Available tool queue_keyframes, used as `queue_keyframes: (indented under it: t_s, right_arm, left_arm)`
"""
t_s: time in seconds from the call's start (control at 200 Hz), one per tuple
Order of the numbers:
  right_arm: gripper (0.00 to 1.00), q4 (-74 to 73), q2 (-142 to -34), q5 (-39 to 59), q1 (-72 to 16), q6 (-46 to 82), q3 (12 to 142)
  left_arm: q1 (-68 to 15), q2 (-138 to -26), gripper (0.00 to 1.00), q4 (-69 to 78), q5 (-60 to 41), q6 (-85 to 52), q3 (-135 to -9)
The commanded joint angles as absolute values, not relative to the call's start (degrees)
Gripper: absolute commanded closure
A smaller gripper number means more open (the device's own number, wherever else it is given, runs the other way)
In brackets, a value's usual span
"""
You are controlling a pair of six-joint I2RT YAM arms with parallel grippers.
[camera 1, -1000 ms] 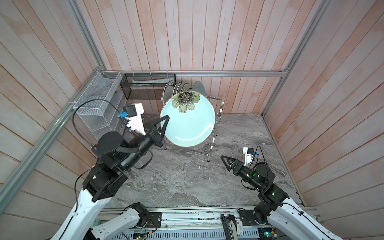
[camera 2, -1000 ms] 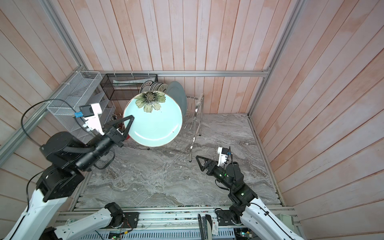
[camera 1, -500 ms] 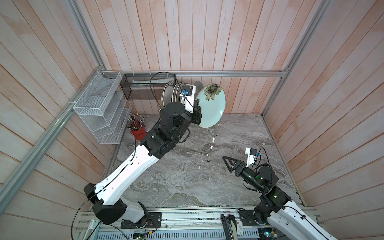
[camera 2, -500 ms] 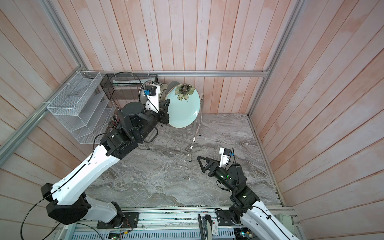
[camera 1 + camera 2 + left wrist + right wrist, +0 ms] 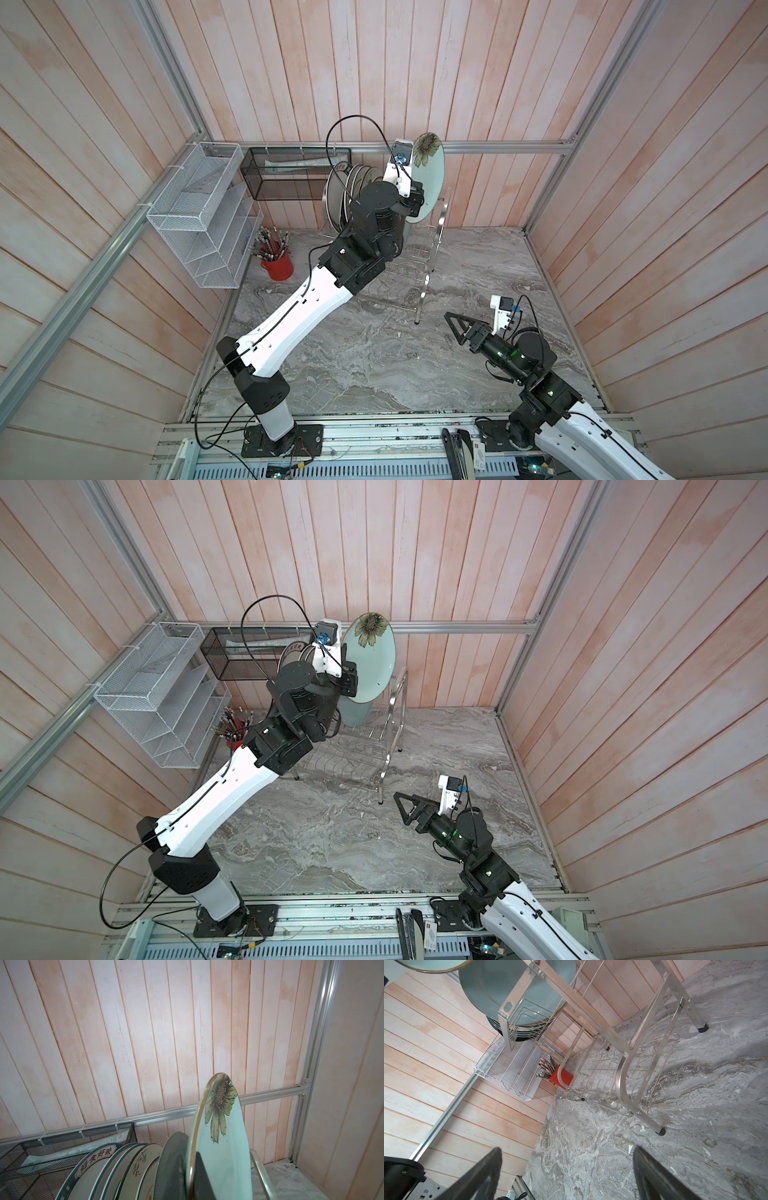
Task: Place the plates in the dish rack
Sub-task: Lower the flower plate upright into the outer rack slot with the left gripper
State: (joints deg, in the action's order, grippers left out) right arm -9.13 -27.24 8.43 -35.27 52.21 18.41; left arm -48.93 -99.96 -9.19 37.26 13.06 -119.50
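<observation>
A pale teal plate (image 5: 431,178) (image 5: 372,667) with a dark flower stands on edge over the top tier of the dish rack (image 5: 432,249) (image 5: 392,712). My left gripper (image 5: 417,200) (image 5: 350,680) is shut on its lower rim; in the left wrist view the fingers clamp the plate (image 5: 222,1147) at its gilded edge, gripper (image 5: 192,1169). Several plates (image 5: 349,187) (image 5: 116,1167) (image 5: 508,987) stand in a row in the rack beside it, the nearest grey-blue. My right gripper (image 5: 452,328) (image 5: 401,808) (image 5: 566,1151) hovers open and empty over the marble, short of the rack's front leg (image 5: 658,1130).
A white mesh organiser (image 5: 203,220) hangs on the left wall and a black mesh basket (image 5: 291,174) on the back wall behind the rack. A red cup of pens (image 5: 277,264) (image 5: 561,1078) stands at the rack's left. Wooden walls close in on three sides.
My left arm has swung the teal plate from the front left up to the rack and turned it from face-up onto its edge. The right arm has barely moved.
</observation>
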Motion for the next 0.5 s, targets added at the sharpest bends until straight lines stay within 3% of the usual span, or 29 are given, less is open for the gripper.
queue_keyframes:
  t_s: [0.0, 0.495]
  right_arm:
    - [0.02, -8.3, -26.5, 8.3, -35.4, 50.8, 18.1]
    - [0.02, -7.2, -25.7, 8.5, -35.4, 50.0, 18.2]
  left_arm:
    - [-49.1, -101.9, 1.0, -3.3, 41.4, 17.8, -122.9]
    - [-50.0, -107.0, 1.0, -0.1, 45.5, 24.5, -120.7]
